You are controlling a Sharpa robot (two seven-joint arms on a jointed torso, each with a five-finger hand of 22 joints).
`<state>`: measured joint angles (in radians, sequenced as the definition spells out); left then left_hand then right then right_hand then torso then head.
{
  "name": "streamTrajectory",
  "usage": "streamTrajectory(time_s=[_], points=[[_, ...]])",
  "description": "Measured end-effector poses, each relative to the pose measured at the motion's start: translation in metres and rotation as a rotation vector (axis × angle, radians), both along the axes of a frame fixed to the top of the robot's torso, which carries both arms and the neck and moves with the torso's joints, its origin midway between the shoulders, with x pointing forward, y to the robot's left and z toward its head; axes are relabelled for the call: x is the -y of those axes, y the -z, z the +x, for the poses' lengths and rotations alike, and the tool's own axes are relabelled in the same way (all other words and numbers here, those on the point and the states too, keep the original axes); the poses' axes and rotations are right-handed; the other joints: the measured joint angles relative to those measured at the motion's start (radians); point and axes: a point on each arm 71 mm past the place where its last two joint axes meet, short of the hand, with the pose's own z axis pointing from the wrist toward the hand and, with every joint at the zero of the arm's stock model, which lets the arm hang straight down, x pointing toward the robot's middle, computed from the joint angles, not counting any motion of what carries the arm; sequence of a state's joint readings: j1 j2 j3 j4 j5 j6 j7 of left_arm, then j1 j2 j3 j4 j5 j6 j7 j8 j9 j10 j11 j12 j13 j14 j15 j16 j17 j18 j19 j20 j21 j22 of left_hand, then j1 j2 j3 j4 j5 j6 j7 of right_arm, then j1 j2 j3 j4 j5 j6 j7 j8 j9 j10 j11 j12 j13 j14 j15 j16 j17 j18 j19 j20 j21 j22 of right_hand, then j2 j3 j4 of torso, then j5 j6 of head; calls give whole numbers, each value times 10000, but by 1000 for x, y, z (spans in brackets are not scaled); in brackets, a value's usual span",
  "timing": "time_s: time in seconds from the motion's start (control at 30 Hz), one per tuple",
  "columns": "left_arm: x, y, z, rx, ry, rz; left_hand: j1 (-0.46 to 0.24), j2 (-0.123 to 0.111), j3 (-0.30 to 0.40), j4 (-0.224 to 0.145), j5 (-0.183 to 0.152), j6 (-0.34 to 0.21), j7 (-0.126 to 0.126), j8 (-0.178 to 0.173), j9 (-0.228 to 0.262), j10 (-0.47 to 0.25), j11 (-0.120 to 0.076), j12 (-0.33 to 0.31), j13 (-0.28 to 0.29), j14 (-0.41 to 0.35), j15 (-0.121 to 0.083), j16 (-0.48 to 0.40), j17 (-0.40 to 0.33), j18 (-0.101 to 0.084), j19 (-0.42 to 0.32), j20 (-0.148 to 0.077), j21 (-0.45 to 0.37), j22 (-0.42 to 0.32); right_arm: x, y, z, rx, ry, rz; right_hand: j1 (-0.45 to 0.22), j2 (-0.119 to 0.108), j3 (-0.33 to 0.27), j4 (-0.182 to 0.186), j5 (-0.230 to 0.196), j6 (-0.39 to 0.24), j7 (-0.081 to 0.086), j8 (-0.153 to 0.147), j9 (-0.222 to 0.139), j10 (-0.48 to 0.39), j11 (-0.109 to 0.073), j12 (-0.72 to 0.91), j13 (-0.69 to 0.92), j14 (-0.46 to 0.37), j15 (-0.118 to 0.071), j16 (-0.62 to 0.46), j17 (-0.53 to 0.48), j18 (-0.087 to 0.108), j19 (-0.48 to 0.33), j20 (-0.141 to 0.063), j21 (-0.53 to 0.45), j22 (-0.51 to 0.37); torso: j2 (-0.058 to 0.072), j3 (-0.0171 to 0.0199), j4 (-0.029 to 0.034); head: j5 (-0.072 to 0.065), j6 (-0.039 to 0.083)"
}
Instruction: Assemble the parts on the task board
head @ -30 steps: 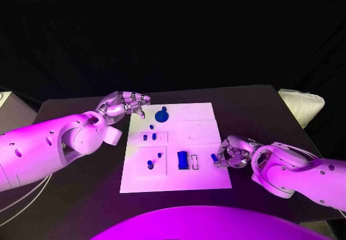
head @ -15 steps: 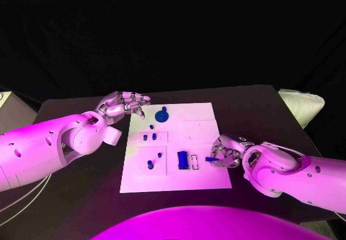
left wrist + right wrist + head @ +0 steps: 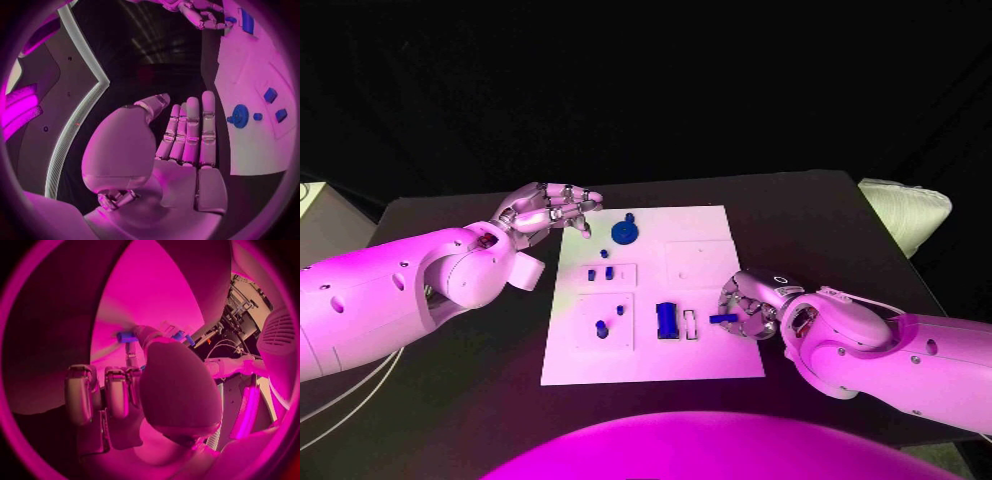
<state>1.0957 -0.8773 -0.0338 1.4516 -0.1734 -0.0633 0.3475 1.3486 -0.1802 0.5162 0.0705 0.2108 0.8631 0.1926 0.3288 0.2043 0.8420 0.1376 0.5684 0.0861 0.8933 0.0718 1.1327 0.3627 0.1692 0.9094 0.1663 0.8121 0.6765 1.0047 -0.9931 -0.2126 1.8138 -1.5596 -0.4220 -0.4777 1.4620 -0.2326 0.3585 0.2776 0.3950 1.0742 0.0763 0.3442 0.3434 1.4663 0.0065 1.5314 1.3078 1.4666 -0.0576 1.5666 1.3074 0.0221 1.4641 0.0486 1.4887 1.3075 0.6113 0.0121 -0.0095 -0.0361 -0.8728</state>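
White arms, silver segmented hands

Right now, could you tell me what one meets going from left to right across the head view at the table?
Left hand → blue gear → blue block → small blue part pinched by the right hand.
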Motion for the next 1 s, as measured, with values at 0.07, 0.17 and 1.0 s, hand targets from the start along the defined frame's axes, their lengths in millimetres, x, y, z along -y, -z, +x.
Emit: streamTrajectory(time_s=[0.07,0.17,1.0], points=[[0,0,0,1,4,2,0,0,0,0,0,0,0,0,0,0,0,0,0,0,0,0,0,-1,0,0,0,0,0,0,-1,18,44,22,-118,-5,142,-53,25,13,-14,-5,-9,-1,0,12,0,0,0,0,0,1,39,-39,38,0,0,1,1,8,0],[0,0,0,2,8,5,0,0,0,0,0,0,0,0,0,0,0,0,0,0,0,0,0,0,0,0,0,0,1,-1,-4,37,130,96,-259,42,226,-33,40,10,-16,5,-30,-22,-22,50,-1,0,0,0,0,0,39,-39,88,0,0,1,0,13,0],[4,-1,-1,1,127,-35,0,0,-28,28,0,0,0,47,2,-1,0,0,-2,0,0,0,0,0,0,0,0,-8,-19,-28,-2,-14,979,2055,-1463,219,587,23,-1269,36,-80,239,137,1,-145,360,-3,-37,-108,0,-1,-1,39,-112,564,-1,-1,-8,7,-11,0]])
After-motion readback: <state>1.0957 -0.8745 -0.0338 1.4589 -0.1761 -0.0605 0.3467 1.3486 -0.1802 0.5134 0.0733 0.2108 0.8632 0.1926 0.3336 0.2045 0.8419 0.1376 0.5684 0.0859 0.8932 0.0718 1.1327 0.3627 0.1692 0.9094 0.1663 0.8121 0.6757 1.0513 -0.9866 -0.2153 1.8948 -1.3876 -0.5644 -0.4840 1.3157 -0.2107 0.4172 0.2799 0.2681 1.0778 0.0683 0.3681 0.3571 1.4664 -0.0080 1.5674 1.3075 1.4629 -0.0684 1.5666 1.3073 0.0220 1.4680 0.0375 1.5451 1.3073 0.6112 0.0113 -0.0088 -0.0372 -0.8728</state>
